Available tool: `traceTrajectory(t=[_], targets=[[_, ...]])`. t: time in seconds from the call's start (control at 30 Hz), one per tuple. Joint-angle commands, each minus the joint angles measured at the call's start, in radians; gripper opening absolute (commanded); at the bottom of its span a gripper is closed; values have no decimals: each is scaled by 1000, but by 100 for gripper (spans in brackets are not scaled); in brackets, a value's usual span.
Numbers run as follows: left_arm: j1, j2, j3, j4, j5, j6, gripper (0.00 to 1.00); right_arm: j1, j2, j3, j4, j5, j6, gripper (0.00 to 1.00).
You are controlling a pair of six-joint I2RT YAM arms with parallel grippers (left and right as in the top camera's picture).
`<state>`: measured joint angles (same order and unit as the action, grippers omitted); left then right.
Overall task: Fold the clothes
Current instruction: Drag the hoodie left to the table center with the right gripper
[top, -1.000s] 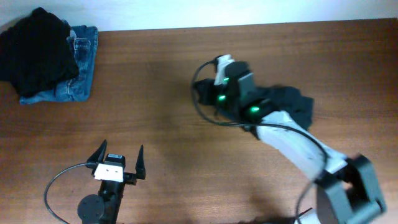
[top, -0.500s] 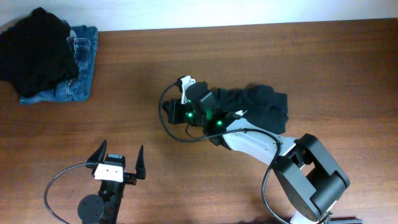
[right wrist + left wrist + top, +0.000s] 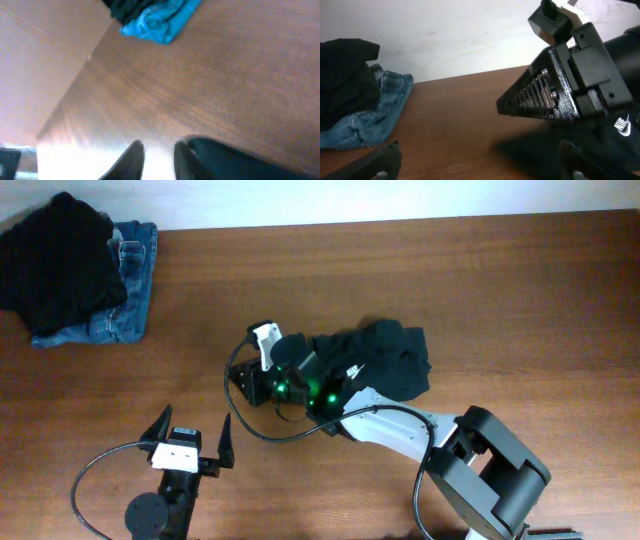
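Observation:
The dark T-shirt (image 3: 392,358) lies bunched on the table right of centre. It trails behind my right gripper (image 3: 250,380), which is well above the wood at the shirt's left end. In the right wrist view the fingers (image 3: 157,160) are nearly together, with dark cloth (image 3: 235,162) against the right finger. The left wrist view shows the right gripper (image 3: 545,95) from the side, with the shirt (image 3: 620,142) and its small white logo under it. My left gripper (image 3: 192,442) is open and empty at the front left, its fingertips (image 3: 480,167) wide apart.
A black garment (image 3: 60,260) lies on folded blue jeans (image 3: 132,300) at the far left corner. They also show in the left wrist view (image 3: 375,115) and the right wrist view (image 3: 160,20). Pale wall runs behind the table's back edge.
My right gripper has moved left and toward the front, and the dark T-shirt has slid left along with it. The left arm has not moved.

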<state>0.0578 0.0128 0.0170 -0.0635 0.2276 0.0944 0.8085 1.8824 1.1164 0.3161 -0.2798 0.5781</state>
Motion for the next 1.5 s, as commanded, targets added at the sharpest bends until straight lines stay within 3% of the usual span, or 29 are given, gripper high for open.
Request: traceTrajectory(t=[0.0, 0.1, 0.3, 0.87, 1.27, 1.47], targets=[[-5, -8, -7, 2, -7, 12, 99, -4, 10, 17, 3, 42, -24, 54], [-5, -8, -7, 2, -7, 12, 99, -14, 10, 17, 2, 45, -24, 64], [-5, -8, -7, 2, -7, 12, 99, -64, 9, 17, -28, 74, -24, 66], [-5, -8, -7, 2, -7, 12, 99, -431, 9, 17, -299, 102, -20, 70], [-5, -8, -7, 2, -7, 12, 99, -529, 8, 22, -446, 101, 13, 69], [-5, -8, -7, 2, -7, 12, 99, -528, -11, 117, -659, 156, -104, 69]])
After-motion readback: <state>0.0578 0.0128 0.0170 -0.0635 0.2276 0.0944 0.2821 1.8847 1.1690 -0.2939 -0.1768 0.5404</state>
